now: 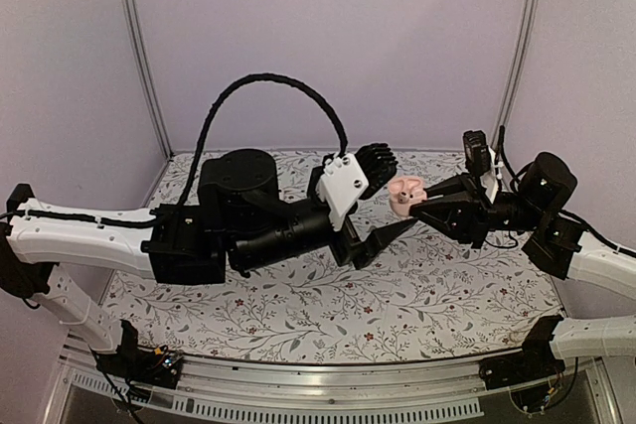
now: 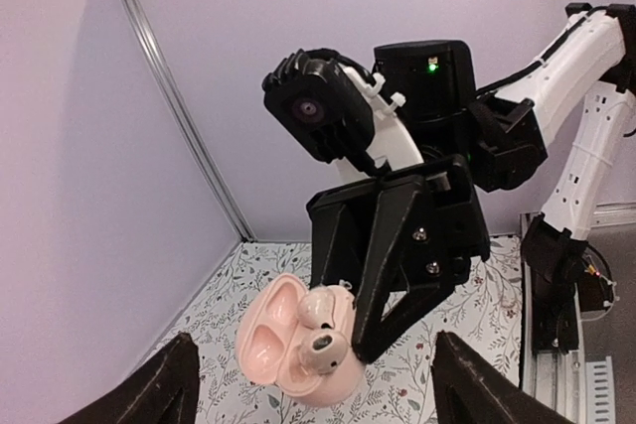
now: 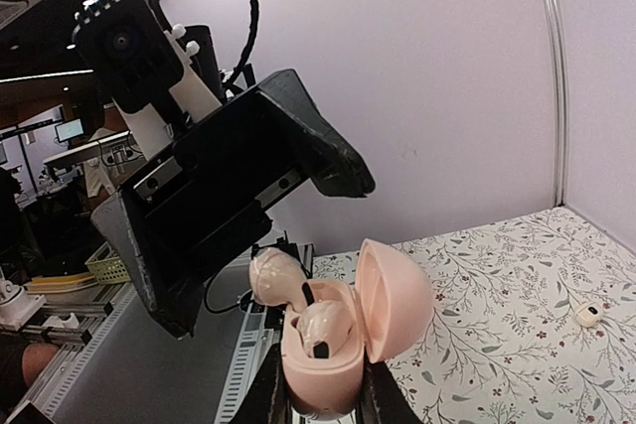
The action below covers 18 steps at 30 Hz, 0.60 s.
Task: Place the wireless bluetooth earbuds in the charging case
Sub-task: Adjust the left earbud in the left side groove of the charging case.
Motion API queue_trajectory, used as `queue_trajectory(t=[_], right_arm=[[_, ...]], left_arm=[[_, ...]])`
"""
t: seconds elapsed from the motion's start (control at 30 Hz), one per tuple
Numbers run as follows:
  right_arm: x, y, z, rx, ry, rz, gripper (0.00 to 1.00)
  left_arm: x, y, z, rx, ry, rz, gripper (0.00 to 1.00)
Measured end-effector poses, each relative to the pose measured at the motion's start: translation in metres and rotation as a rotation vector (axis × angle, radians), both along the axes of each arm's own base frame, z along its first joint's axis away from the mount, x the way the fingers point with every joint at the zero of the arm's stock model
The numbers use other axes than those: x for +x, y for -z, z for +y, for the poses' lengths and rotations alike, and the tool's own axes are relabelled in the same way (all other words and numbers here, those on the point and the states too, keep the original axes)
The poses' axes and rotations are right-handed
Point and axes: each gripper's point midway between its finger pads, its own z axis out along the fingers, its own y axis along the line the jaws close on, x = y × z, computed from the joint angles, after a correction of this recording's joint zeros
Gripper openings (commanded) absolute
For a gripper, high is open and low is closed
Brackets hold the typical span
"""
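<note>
Right gripper [image 3: 323, 396] pinches charging case [image 3: 333, 359]; left gripper [image 1: 386, 198] spread alongside

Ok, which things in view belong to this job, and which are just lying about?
Job: charging case, lid open, gripped by the right gripper; earbuds, both sitting in the case; left gripper, open alongside.
Lying about: small white piece on the floral table cover.

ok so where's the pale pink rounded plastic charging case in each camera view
Top external: pale pink rounded plastic charging case right of centre.
Left wrist: lower centre, lid open.
Right wrist: bottom centre, lid open.
Shared landmark: floral-print table cover.
</note>
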Motion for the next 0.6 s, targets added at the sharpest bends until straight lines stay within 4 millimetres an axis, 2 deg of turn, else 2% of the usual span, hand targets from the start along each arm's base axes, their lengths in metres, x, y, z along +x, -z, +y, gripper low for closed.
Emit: queue_trajectory(t=[0.6], right_arm=[[-0.001, -0.001, -0.001, 0.000, 0.000, -0.004, 0.00]], left_arm=[[0.019, -0.004, 0.007, -0.052, -0.039, 0.076, 0.80]])
